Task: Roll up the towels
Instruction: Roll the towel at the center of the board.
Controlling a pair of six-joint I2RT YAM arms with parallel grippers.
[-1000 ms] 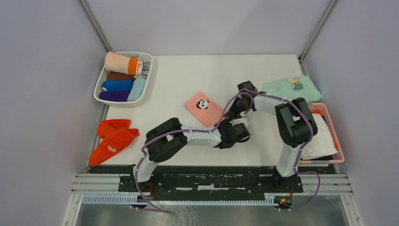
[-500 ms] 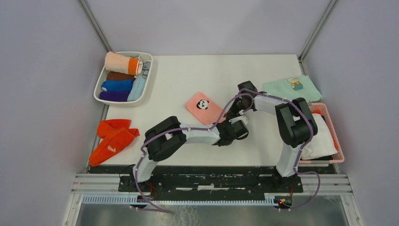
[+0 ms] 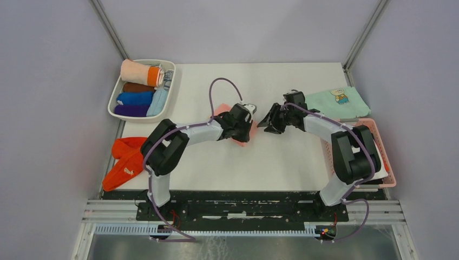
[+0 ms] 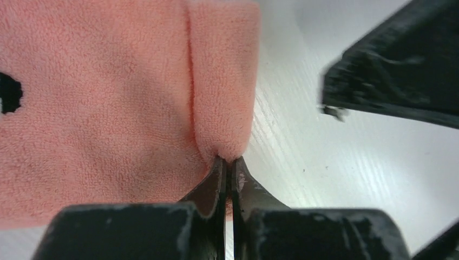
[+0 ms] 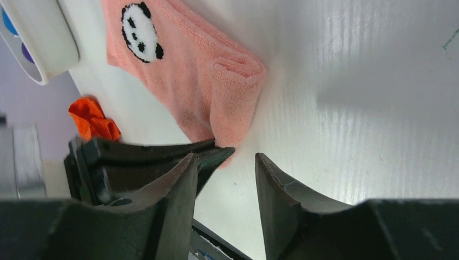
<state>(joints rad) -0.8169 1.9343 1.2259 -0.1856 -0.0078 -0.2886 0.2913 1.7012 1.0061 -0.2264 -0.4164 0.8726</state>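
We have swung up the table (image 3: 227,162); our left gripper (image 4: 228,162) pinches the pink panda towel's (image 4: 108,97) folded edge, while our right gripper (image 5: 226,160) gapes just beside it.

Table (image 3: 227,157) — pink towel (image 5: 184,70), tray (image 3: 113,100), mint cloth (image 3: 330,100).

- A flat white table top with a faint lined grain (image 3: 216,162) spreads before me, matt and evenly lit
- A plain pale lilac-grey back wall (image 3: 233,27) closes its far edge
- A like-coloured left wall (image 3: 48,108) and right wall (image 3: 419,108) stand close along the table's sides
- Two slim aluminium corner posts, the left post (image 3: 111,30) and the right post (image 3: 368,30), run up where the walls meet
- Silver slotted aluminium rails (image 3: 108,211) cross the near edge, with a scuffed black mounting plate (image 3: 243,208) over them
- Nearer still lies a dull grey metal sheet (image 3: 243,246)
- The light is soft, and shadows on the table are blurred
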